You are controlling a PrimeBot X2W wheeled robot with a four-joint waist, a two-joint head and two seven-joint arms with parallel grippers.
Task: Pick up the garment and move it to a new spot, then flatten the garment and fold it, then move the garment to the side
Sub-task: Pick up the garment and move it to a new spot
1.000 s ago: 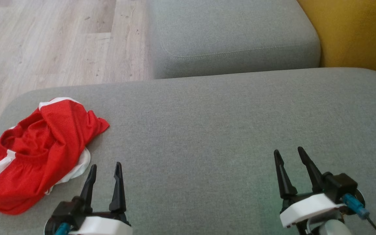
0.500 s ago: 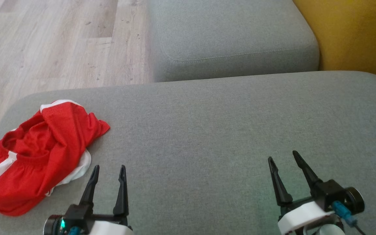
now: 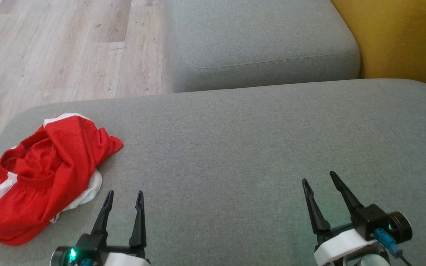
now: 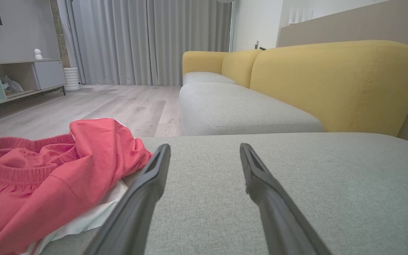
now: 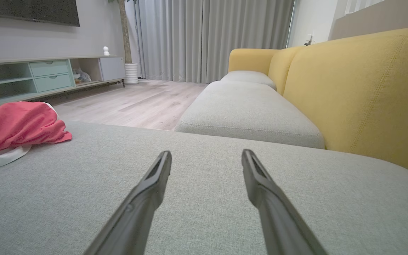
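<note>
Gaping wide, the left gripper [image 3: 125,193] holds nothing; its two dark fingers hang low over the grey seat cushion [image 3: 235,147] with only bare upholstery between them. The right gripper [image 3: 318,177] is spread just as wide and is equally empty. The red shorts [image 3: 43,173] lie crumpled at the cushion's left end, white trim and gathered waistband showing. They are just beside the left gripper's outer finger; whether cloth and finger touch I cannot tell. They are well apart from the right gripper. Both grippers sit at the cushion's near edge, fingers pointing across it toward the second grey cushion [image 3: 264,37] and the wooden floor [image 3: 50,55]. The right gripper's fingers lean slightly leftward.
</note>
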